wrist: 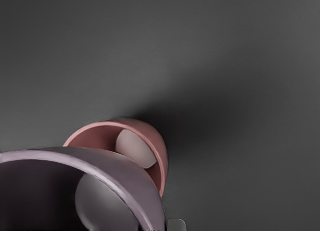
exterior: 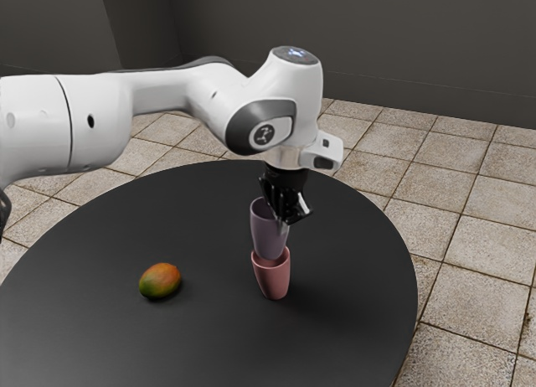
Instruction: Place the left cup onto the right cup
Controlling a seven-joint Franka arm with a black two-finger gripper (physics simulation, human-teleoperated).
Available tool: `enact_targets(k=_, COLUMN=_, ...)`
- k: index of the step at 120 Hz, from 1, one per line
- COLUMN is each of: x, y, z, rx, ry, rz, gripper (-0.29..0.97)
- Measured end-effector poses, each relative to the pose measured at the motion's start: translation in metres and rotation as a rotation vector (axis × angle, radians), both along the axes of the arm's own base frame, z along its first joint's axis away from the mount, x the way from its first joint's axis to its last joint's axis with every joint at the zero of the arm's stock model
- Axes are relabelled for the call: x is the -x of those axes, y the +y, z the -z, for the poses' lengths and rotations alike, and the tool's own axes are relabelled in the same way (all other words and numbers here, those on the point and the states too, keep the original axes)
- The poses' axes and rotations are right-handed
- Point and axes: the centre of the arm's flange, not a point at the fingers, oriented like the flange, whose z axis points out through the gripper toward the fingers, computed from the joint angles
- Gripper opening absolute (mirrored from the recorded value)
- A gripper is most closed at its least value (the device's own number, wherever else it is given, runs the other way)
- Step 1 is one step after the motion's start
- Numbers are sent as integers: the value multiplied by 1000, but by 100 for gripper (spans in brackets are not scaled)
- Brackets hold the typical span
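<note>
So our gripper point(exterior: 283, 209) has its fingers clamped on the rim wall of the purple cup point(exterior: 268, 234), and that cup's base is already dipping into the mouth of the pink cup point(exterior: 273, 278), which stands upright on the black table point(exterior: 100, 337). The mango point(exterior: 159, 281) sits well apart, no issue there.

From the wrist view the purple cup point(wrist: 115, 171) looks a bit off-centre over the pink cup point(wrist: 150, 136), and it seems slightly tilted. Our take: straighten it, nudge it to line up the rims, then ease straight down until it seats. We'd only let go once it rests by itself, otherwise it may tip the pink one over.
</note>
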Motion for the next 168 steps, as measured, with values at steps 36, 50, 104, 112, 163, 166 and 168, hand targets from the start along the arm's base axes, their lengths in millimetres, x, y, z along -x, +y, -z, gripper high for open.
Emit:
enact_targets(k=36, x=-13, y=0, z=12, rx=-15, ry=-4, rz=-26, gripper=-11)
enact_targets(k=50, x=-15, y=2, z=14, rx=-17, ry=-5, rz=-36, gripper=-11)
enact_targets(k=104, x=-8, y=-6, z=10, rx=-20, ry=9, rz=-50, gripper=53)
enact_targets(k=112, x=-7, y=-6, z=3, rx=-17, ry=5, rz=-54, gripper=57)
enact_targets(k=163, x=31, y=32, z=-99, rx=35, ry=-46, rz=-95, gripper=67)
enact_targets(k=166, x=33, y=35, z=-102, rx=34, ry=-44, rz=-98, gripper=67)
enact_targets(k=168, x=34, y=37, z=-104, rx=33, ry=-42, rz=-101, gripper=67)
